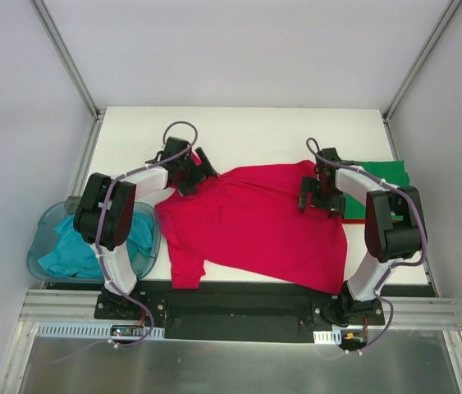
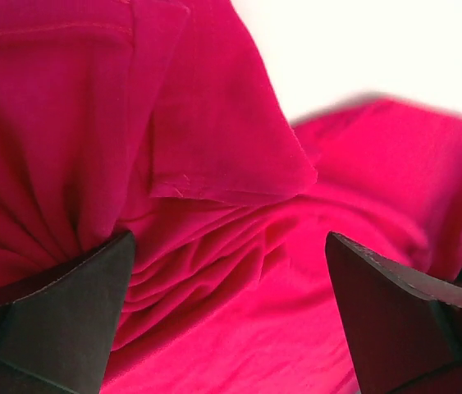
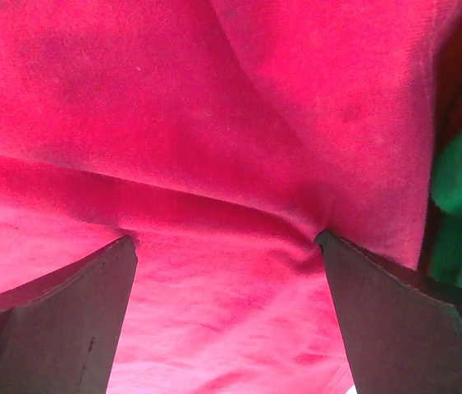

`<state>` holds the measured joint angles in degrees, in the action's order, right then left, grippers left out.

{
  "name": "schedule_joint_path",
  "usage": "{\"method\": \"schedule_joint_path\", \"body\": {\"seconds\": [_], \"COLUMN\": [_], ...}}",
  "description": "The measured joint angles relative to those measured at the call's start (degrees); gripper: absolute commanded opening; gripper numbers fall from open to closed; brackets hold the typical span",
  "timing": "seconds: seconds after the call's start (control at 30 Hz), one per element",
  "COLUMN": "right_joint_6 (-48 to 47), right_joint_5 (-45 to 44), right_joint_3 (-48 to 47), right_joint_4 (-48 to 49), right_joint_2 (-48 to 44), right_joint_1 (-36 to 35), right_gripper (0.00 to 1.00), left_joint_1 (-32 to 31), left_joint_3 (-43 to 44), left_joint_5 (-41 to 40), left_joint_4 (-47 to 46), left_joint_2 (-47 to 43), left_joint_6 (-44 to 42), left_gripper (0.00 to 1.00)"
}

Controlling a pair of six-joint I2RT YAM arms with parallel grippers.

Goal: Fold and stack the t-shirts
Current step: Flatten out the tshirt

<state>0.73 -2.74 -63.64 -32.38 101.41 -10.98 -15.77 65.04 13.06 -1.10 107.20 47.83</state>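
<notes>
Standing open w/ jaws wide apart, the left tool and right tool sit on the far corners of the crimson t-shirt, which lies spread but unfolded on the tabletop. At the right edge the green t-shirt looks folded, and the teal t-shirt waits in the tub; approx. half done, I judge. Free room is only at the far side, since the near hem reaches the front edge.

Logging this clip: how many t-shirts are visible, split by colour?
red t-shirts: 2, one spread on the table, one folded under the green one
green t-shirt: 1, partly behind the right arm
teal t-shirt: 1, in the blue tub
Total: 4
</notes>
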Motion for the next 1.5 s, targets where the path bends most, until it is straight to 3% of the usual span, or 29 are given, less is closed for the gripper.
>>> {"method": "schedule_joint_path", "body": {"seconds": [0.13,0.4,0.5,0.83,1.3,1.5], "right_joint_6": [-0.17,-0.17,-0.15,-0.15,-0.15,-0.15], "right_joint_5": [-0.33,-0.74,-1.05,-1.14,-1.18,-1.40], "right_joint_3": [2.32,2.58,2.60,2.60,2.60,2.60], "right_joint_4": [-0.76,-0.87,-0.92,-0.94,-0.96,-1.01], "right_joint_2": [-1.77,-2.03,-2.03,-2.03,-2.03,-2.03], "right_joint_1": [0.24,0.24,0.24,0.24,0.24,0.26], "right_gripper": [0.97,0.97,0.97,0.97,0.97,0.97], "left_joint_1": [-3.76,-2.97,-2.93,-3.04,-4.17,-4.13], "left_joint_3": [-2.12,3.50,6.75,9.55,9.18,13.11], "left_joint_5": [-1.68,-9.73,-12.15,-12.41,-16.39,-16.68], "left_joint_4": [3.26,6.12,6.23,7.37,11.78,12.37], "left_joint_2": [-2.93,-3.19,-3.13,0.15,3.52,7.45], "left_joint_6": [-0.94,-2.05,-2.71,-3.96,-4.17,-4.28], "left_gripper": [0.99,0.99,0.94,0.61,0.47,0.40]}}
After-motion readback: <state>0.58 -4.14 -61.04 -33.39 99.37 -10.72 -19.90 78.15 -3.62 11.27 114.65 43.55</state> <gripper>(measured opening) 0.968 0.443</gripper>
